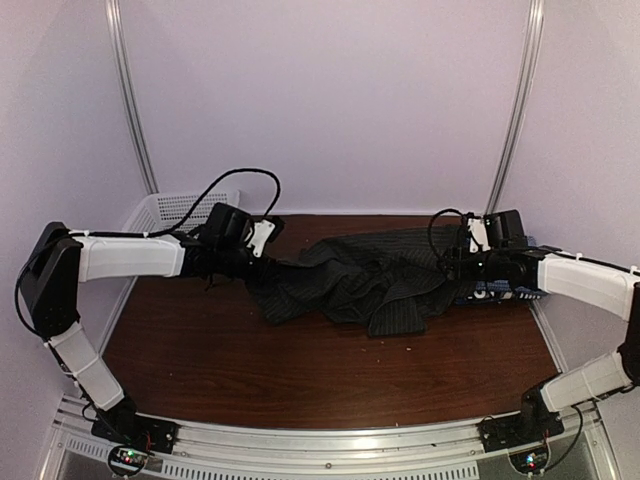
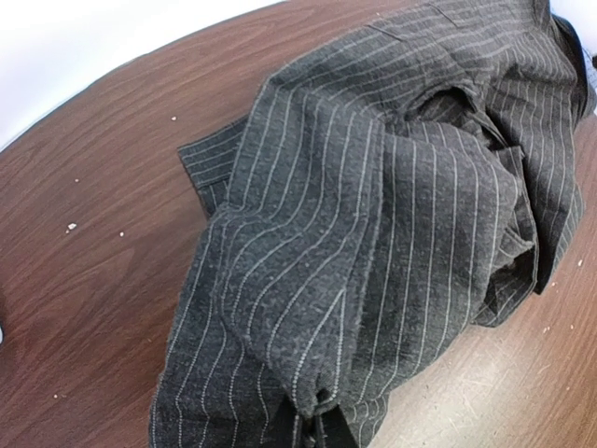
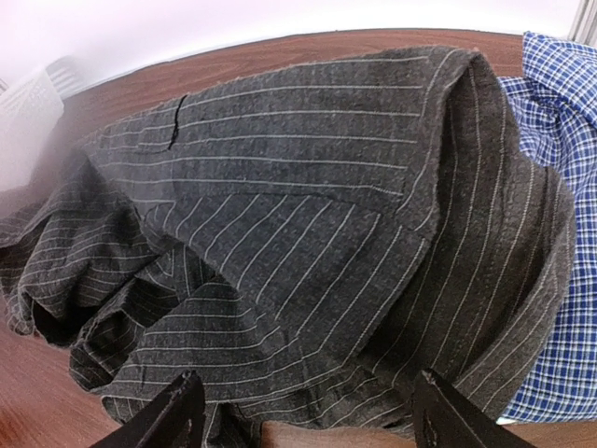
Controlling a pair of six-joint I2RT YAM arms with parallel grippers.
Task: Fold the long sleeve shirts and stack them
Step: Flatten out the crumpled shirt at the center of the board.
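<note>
Two arms are reaching out from the near edge of the counter [image 1: 300,370], and the relation that matters is lying between them. The black pinstriped shirt [image 1: 360,280] is sprawling crumpled to the right of the white mesh basket [image 1: 170,208]. Its long axis is running sideways, from the basket side toward the blue-checked shirt [image 1: 500,293] at the end away from the basket. The left end effector [image 1: 265,245] and the right end effector [image 3: 308,392] are sitting one at each end of that axis. Neither arm is clearly nearer, and the cloth is lying inward from both.

The left one, on the basket side, is meeting the shirt's edge. Its wrist view is showing cloth bunching to a point at the bottom, and the fingers are showing there, closed together on it. The right one is standing with its fingers [image 3: 177,415] apart, a fold of pinstriped cloth lying between and ahead of them, nothing clamped. That end of the shirt is draping onto the checked shirt.

In my judgement the coming move is calling for the right to close on that edge, so both arms can draw the shirt flat along its length. Furthest off, the basket is sitting in the corner, apart from the cloth.
</note>
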